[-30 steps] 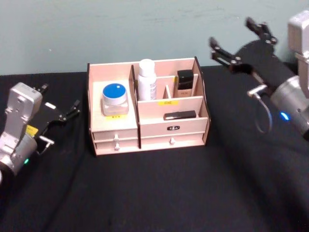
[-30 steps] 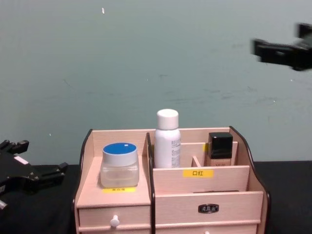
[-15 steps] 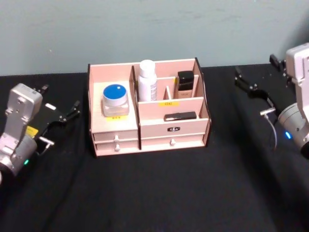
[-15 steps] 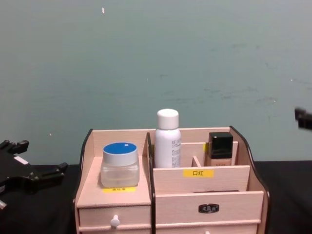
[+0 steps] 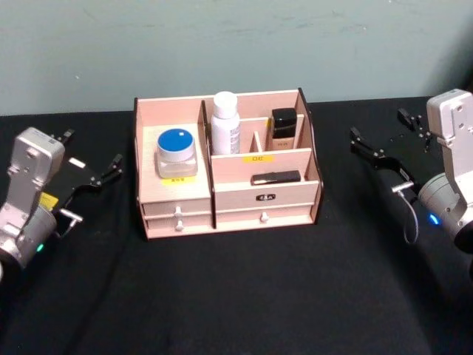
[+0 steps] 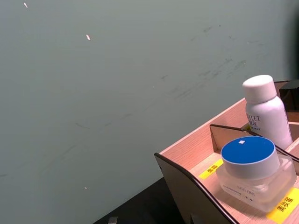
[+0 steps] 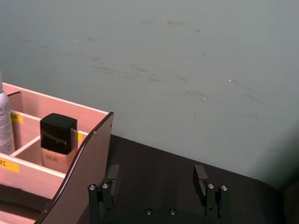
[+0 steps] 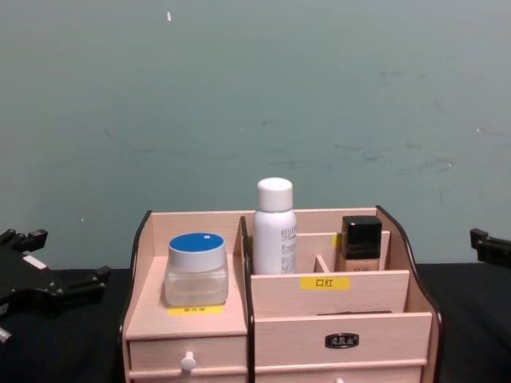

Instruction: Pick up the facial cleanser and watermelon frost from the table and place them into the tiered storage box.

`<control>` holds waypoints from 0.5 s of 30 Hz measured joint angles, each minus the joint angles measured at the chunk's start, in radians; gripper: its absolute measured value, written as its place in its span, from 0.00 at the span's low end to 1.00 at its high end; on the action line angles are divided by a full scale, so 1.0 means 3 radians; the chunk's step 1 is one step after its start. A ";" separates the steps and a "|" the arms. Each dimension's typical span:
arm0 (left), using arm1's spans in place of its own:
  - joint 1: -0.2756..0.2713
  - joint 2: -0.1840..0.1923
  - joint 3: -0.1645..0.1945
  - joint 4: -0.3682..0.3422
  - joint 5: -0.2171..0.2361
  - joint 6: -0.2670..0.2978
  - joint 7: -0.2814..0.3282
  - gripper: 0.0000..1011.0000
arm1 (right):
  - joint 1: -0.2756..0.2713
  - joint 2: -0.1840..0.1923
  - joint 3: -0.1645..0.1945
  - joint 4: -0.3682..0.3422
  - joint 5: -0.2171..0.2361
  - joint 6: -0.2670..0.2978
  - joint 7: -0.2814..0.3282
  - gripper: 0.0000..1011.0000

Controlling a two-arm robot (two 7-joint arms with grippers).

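Note:
The tiered storage box (image 5: 236,198) stands at the table's middle. Upright in its rear middle compartment is the facial cleanser (image 5: 225,123), a tall white bottle. On the box's left top shelf sits the watermelon frost (image 5: 177,153), a clear jar with a blue lid. My left gripper (image 5: 94,148) is open, low to the left of the box and holding nothing. To the right of the box my right gripper (image 5: 378,126) is also open and holds nothing; its fingers (image 7: 112,173) stand wide apart in the right wrist view. The jar (image 6: 254,170) and bottle (image 6: 264,109) show close in the left wrist view.
A beige bottle with a black cap (image 5: 282,127) stands in the box's rear right compartment, and a slim black item (image 5: 275,177) lies on the tier below. Black cloth covers the table (image 5: 236,296). A green wall rises right behind the box.
My right arm has come down from high at the back right to table level beside the box. The left arm and the items in the box have not moved.

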 joint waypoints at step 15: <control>0.0000 0.0000 0.0000 0.0000 0.0000 0.0000 0.0000 1.00 | 0.0012 -0.0001 0.0017 0.0030 0.0024 -0.0001 0.0082 0.99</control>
